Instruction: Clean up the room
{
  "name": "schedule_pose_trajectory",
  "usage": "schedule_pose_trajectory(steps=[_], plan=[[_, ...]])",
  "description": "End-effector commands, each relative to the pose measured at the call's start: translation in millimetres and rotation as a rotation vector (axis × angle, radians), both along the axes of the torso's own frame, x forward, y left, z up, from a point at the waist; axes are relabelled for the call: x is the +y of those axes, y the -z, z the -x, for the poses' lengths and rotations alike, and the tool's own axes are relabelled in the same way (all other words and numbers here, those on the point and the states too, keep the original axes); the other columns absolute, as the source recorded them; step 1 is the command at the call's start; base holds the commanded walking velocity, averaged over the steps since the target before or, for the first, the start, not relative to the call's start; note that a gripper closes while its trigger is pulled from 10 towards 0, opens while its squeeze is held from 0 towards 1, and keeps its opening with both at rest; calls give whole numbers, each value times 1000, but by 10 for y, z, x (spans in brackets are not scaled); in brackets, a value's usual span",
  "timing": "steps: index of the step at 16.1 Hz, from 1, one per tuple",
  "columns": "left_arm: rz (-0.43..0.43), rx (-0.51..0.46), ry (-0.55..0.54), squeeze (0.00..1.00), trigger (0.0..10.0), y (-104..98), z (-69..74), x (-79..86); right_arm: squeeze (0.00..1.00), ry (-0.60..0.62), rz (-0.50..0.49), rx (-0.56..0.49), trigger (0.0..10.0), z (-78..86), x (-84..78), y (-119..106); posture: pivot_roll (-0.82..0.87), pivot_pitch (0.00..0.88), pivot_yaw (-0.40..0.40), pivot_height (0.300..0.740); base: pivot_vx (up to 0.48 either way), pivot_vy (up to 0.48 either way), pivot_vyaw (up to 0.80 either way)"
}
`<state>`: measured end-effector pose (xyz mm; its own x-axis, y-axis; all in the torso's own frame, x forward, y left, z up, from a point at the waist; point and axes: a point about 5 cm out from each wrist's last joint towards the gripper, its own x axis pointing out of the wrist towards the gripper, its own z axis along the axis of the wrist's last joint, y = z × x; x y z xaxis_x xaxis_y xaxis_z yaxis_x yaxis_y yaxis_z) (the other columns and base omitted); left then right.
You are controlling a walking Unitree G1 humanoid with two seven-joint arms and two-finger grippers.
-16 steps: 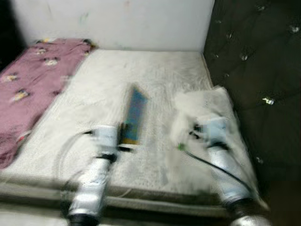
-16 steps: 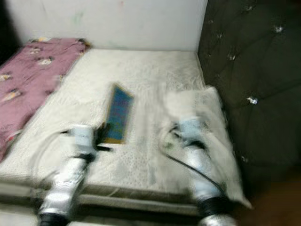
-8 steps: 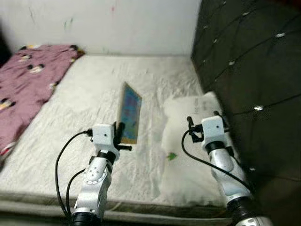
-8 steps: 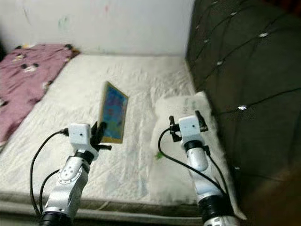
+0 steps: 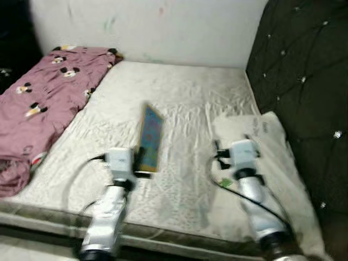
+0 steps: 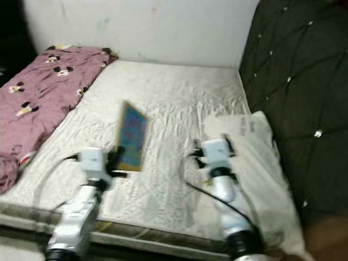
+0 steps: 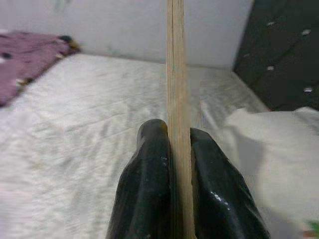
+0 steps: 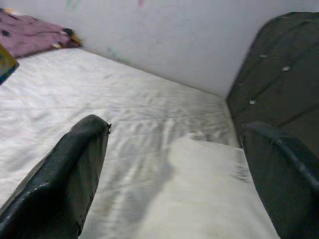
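Observation:
A thin flat wooden board with a blue picture face and yellow border is held edge-up above the white mattress. My left gripper is shut on the board's lower edge. My right gripper hangs open over the white pillow at the bed's right side, its fingers wide apart and holding nothing. A pink patterned blanket lies bunched along the bed's left side.
A dark tufted headboard rises on the right. A white wall stands behind the bed. The mattress front edge runs just below my arms.
The whole view has shifted as the camera moved, with more of the pink blanket now in sight. My left gripper still holds the board; the right one stays open over the pillow.

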<state>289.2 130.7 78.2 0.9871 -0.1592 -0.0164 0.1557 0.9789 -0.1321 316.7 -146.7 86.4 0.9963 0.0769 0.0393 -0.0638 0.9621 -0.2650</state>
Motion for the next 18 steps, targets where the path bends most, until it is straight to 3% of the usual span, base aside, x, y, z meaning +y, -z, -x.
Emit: schedule_pose_trajectory(steps=[1,8,13,18], plan=[[17,-58,22,0,10000,-130,-37,-91,0,24,3,-1,10000,-10,-107,-12,-19,0,37,740,0,480,0],[29,-86,35,0,10000,-170,-49,-78,0,28,-29,4,10000,-17,-141,-19,-20,0,34,740,0,69,0],[36,-100,50,0,10000,-190,-44,-80,0,25,-42,7,10000,-29,-131,-26,-20,0,36,740,325,0,-486],[52,-96,49,0,10000,-189,-49,-106,0,22,-36,7,10000,-15,-125,-16,-21,0,36,740,208,0,0]])
